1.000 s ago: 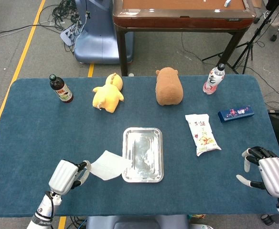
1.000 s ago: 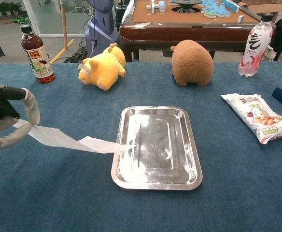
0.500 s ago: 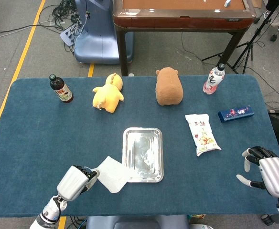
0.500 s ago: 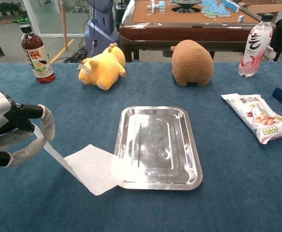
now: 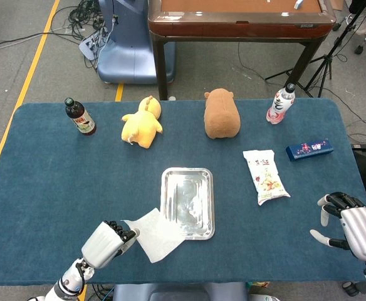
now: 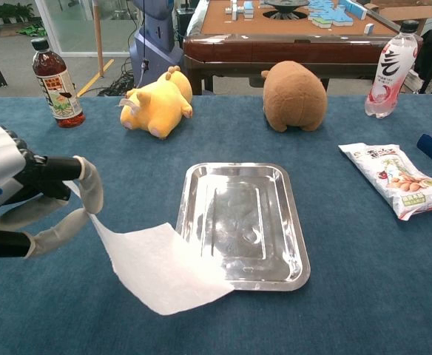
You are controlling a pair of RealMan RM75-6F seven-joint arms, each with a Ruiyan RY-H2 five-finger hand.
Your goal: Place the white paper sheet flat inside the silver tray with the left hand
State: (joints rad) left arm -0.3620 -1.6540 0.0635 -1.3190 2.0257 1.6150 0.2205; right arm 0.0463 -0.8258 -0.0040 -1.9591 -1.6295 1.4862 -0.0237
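My left hand [image 5: 109,242] [image 6: 25,194] pinches one corner of the white paper sheet [image 5: 159,233] [image 6: 164,266] near the table's front edge. The sheet hangs from that corner, and its far end lies over the front left corner of the silver tray [image 5: 188,188] [image 6: 275,192]. The tray sits flat at the table's middle with nothing else in it. My right hand [image 5: 351,226] hovers at the front right with its fingers apart, holding nothing, far from the tray.
A dark bottle [image 5: 79,116] stands at the back left. A yellow plush [image 5: 143,121] and a brown plush [image 5: 221,113] sit behind the tray. A pink bottle [image 5: 280,104], a snack bag [image 5: 266,176] and a blue box [image 5: 309,149] lie to the right.
My left hand has moved right and toward the front edge with the sheet. The paper has swung round and its free end now covers the tray's front left corner. The right hand is still.
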